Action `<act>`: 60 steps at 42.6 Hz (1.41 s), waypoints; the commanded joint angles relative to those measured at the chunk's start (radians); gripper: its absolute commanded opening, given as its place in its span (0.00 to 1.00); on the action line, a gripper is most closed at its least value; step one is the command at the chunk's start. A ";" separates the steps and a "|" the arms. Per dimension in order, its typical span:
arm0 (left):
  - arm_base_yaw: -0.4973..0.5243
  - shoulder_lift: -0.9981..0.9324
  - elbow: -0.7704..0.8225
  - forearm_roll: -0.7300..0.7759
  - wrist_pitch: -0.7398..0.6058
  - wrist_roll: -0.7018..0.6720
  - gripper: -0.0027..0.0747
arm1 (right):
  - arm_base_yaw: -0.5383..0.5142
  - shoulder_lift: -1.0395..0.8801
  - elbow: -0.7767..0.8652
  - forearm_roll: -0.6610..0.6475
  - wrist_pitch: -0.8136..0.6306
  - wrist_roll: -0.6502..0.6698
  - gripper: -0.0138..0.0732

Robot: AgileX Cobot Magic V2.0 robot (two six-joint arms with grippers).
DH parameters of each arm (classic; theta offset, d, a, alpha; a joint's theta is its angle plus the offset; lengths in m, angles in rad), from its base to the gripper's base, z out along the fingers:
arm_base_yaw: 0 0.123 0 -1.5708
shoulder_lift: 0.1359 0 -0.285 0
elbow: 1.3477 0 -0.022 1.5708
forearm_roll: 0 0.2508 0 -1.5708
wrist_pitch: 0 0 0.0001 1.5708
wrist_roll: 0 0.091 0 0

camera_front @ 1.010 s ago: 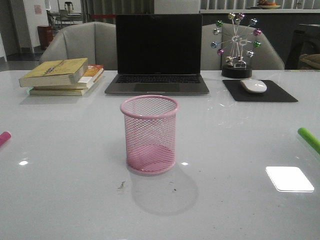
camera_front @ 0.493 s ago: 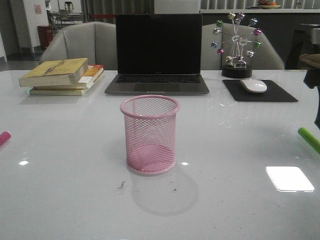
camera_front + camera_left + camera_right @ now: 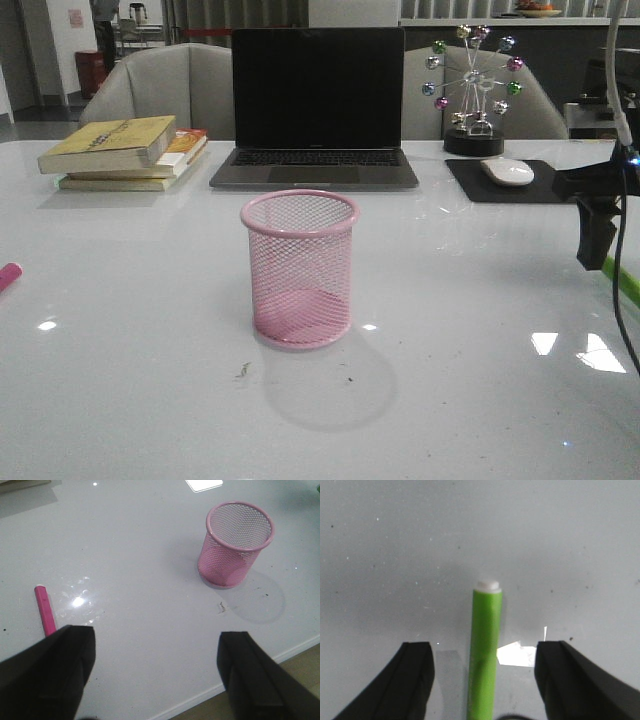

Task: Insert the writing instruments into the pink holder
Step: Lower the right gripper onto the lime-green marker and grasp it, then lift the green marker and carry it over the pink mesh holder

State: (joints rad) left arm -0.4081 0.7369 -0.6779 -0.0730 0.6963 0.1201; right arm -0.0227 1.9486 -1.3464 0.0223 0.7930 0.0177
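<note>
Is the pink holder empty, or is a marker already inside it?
Empty. Through the mesh of the pink holder only its base shows; the green marker and the pink marker lie on the table.

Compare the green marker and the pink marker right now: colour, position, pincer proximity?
Colour: the green marker is lime with a pale cap end; the pink marker is magenta.
Position: green lies at the table's right edge, pink at its left edge.
Pincer: the right pincer is open, its fingers either side of the green one; the left pincer is open too, with the pink one off to one side.
Shared: both lie flat on the table, outside the pink holder.
</note>
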 commanded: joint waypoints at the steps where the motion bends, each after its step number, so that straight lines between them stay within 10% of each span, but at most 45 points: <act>1: -0.006 0.001 -0.027 -0.011 -0.064 -0.001 0.76 | -0.002 -0.020 -0.063 0.001 -0.005 -0.011 0.78; 11: -0.006 0.001 -0.027 -0.011 -0.064 -0.001 0.76 | -0.002 0.033 -0.104 0.001 0.005 -0.011 0.76; 31: -0.006 0.001 -0.027 -0.011 -0.062 -0.001 0.76 | -0.002 0.030 -0.104 0.003 0.029 -0.011 0.34; 42: -0.006 0.001 -0.027 -0.011 -0.062 -0.001 0.76 | 0.023 -0.113 -0.101 0.012 0.003 -0.011 0.32; 60: -0.006 0.001 -0.027 -0.011 -0.047 -0.001 0.76 | 0.347 -0.566 0.217 0.147 -0.622 -0.011 0.32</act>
State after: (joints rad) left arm -0.4081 0.7369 -0.6779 -0.0730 0.7030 0.1201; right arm 0.2659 1.4888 -1.1828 0.1347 0.4060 0.0141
